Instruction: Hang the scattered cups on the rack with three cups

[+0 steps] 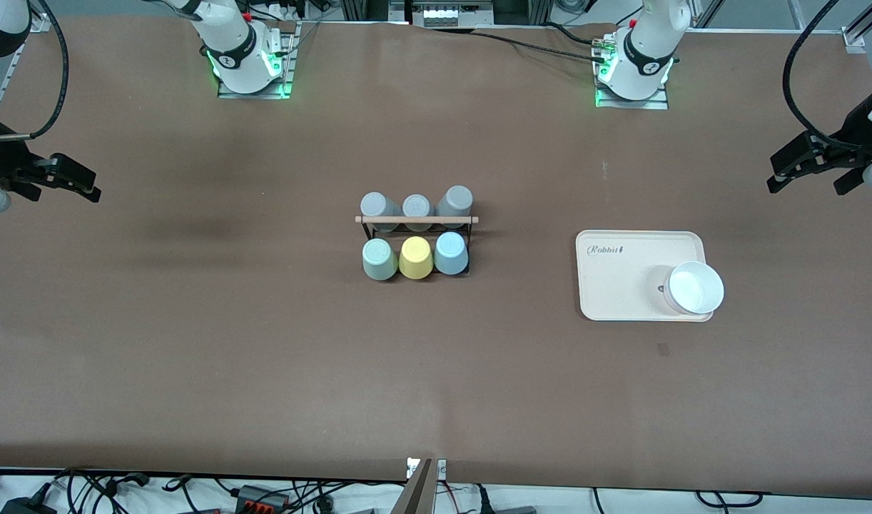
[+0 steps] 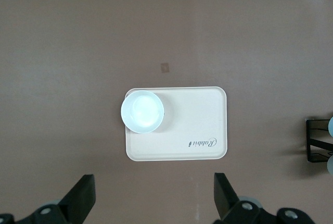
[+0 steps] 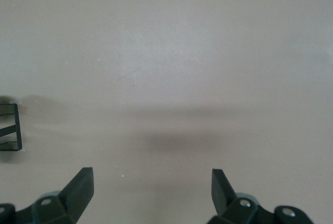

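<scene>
The black wire rack (image 1: 436, 220) with a wooden rod on top stands mid-table. The sage green cup (image 1: 379, 259) and the light blue cup (image 1: 450, 253) sit upside down in its nearer row, with a yellow cup (image 1: 415, 258) between them. Three grey cups (image 1: 417, 208) fill the farther row. My left gripper (image 1: 805, 187) is open and empty at the left arm's end of the table, and in the left wrist view (image 2: 154, 195) it hangs over bare table beside the tray. My right gripper (image 1: 61, 191) is open and empty at the right arm's end, over bare table (image 3: 152, 190).
A beige tray (image 1: 621, 278) lies between the rack and the left arm's end, with a white bowl (image 1: 695, 288) on its nearer corner. Tray (image 2: 192, 125) and bowl (image 2: 142, 111) show in the left wrist view. A rack corner shows in each wrist view (image 2: 314, 143) (image 3: 15, 130).
</scene>
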